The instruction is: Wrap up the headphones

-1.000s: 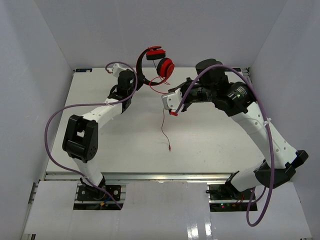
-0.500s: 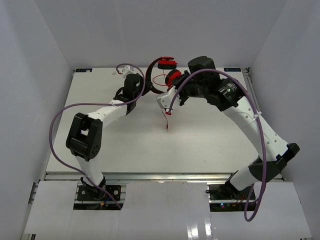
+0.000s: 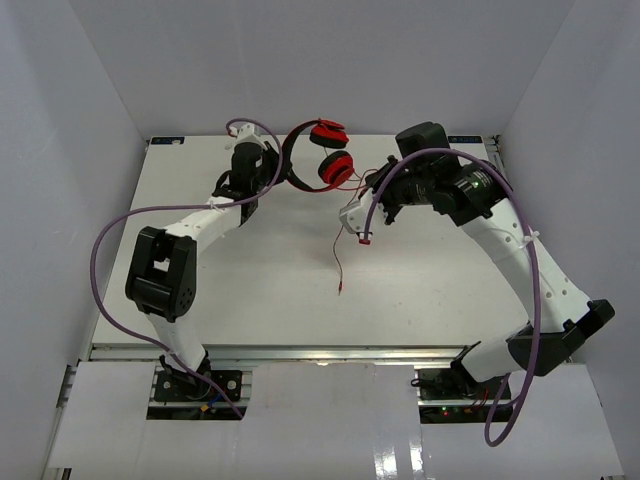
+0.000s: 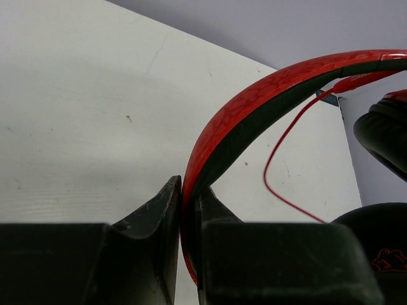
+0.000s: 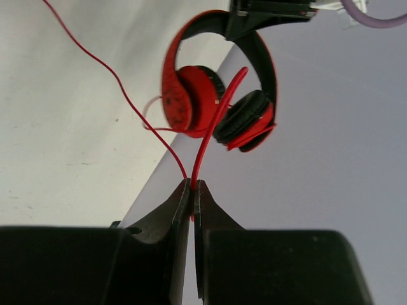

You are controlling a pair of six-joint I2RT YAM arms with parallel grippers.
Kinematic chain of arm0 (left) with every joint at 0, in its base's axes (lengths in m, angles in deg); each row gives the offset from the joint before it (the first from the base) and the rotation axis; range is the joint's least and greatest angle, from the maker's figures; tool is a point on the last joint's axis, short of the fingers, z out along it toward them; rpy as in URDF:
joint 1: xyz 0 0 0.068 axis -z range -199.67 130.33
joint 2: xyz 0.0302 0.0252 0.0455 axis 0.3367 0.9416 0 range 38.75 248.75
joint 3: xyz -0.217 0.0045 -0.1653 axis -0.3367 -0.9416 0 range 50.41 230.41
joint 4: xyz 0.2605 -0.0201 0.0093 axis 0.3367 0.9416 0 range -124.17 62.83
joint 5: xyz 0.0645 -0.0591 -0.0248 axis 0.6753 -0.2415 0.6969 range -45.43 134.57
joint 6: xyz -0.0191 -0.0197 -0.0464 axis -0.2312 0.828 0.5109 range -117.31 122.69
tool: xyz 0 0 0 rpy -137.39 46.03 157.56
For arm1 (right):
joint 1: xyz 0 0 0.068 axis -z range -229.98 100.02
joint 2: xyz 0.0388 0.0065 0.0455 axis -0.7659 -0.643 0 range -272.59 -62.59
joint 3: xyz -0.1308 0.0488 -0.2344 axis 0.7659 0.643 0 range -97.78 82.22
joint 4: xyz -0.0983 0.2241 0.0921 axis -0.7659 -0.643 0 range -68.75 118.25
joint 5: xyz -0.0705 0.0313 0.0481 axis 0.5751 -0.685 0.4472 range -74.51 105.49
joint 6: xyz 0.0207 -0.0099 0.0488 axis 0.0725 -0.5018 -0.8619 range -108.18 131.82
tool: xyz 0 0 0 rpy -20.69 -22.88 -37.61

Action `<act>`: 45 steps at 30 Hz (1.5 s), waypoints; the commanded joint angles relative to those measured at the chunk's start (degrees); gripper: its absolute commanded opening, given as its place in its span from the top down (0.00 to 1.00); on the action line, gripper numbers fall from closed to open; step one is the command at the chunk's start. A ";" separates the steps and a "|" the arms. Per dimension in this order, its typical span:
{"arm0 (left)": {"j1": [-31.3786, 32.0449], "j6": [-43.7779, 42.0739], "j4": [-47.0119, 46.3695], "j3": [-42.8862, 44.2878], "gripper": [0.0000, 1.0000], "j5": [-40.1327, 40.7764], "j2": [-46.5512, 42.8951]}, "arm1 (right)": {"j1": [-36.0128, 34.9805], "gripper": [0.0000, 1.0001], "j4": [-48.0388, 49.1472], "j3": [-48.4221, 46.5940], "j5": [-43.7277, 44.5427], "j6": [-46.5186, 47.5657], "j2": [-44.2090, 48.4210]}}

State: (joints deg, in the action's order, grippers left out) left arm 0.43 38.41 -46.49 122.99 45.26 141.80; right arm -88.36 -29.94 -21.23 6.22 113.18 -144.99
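Observation:
The headphones (image 3: 322, 152) hang above the far middle of the table, red ear cups to the right of the black-and-red headband. My left gripper (image 3: 278, 172) is shut on the headband (image 4: 254, 108), fingers either side of it (image 4: 189, 197). My right gripper (image 3: 363, 238) is shut on the thin red cable (image 5: 219, 108), pinched between the fingertips (image 5: 193, 185), to the right of and nearer than the ear cups. The cable's free end (image 3: 337, 265) hangs from that gripper towards the table. The right wrist view shows both ear cups (image 5: 191, 101) and the left gripper (image 5: 267, 16) on the headband.
The white table (image 3: 200, 290) sits inside grey walls on the left, back and right (image 3: 560, 90). The arms' purple cables (image 3: 110, 240) loop out beside each arm. A metal rail (image 3: 300, 352) runs along the near edge.

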 commanded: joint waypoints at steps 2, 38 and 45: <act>-2.86 -3.68 -3.64 1.31 1.00 -8.76 -5.28 | 2.43 0.92 -12.96 -2.63 -9.65 9.35 3.38; -2.74 -15.02 -0.87 2.91 1.00 -19.96 -7.43 | -20.96 0.92 -9.77 21.05 29.15 48.45 9.93; -4.39 -13.35 -2.02 -1.87 1.00 -14.74 -11.99 | -23.00 0.92 -16.95 6.06 15.06 18.69 1.33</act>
State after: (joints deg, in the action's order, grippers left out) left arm -1.89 22.98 -44.52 122.78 28.28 138.58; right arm -110.41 -40.40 -5.54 31.13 125.64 -141.05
